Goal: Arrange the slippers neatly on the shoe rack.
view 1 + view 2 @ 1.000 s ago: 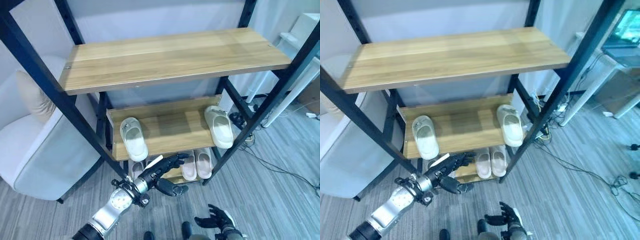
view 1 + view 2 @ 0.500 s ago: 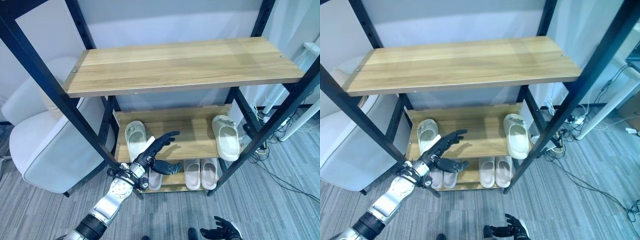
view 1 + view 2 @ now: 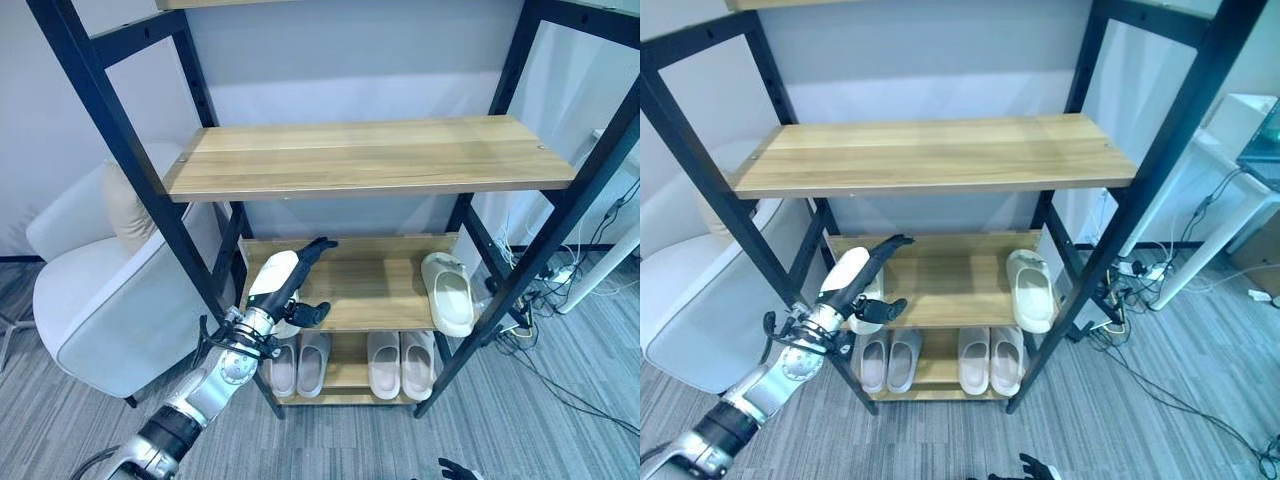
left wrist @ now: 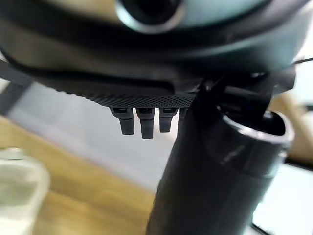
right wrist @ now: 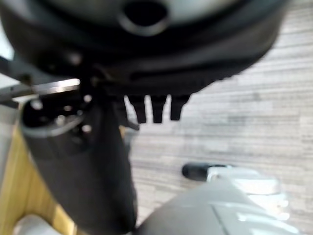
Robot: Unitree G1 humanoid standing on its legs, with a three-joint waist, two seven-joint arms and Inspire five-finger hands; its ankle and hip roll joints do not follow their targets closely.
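Observation:
Two pale slippers lie far apart on the shoe rack's middle shelf [image 3: 370, 285]. One slipper [image 3: 448, 292] is at the right end, its toe over the front edge. The other slipper [image 3: 270, 283] is at the left end. My left hand [image 3: 300, 268] is open, its straight fingers reaching over that left slipper's right side and its thumb low by the shelf's front edge; I cannot tell if it touches. This slipper [image 4: 19, 196] also shows past the fingers in the left wrist view. My right hand [image 3: 455, 470] hangs low over the floor, fingers relaxed.
On the bottom shelf stand a grey pair [image 3: 298, 362] and a pinkish-white pair [image 3: 400, 360]. The wide upper shelf [image 3: 370, 155] holds nothing. Black rack posts [image 3: 205, 290] frame the openings. A white armchair [image 3: 110, 300] is at the left, cables [image 3: 560, 275] at the right.
The view has shifted upward. My left hand rose from below the middle shelf's front edge to the left slipper on it. The slippers have not moved.

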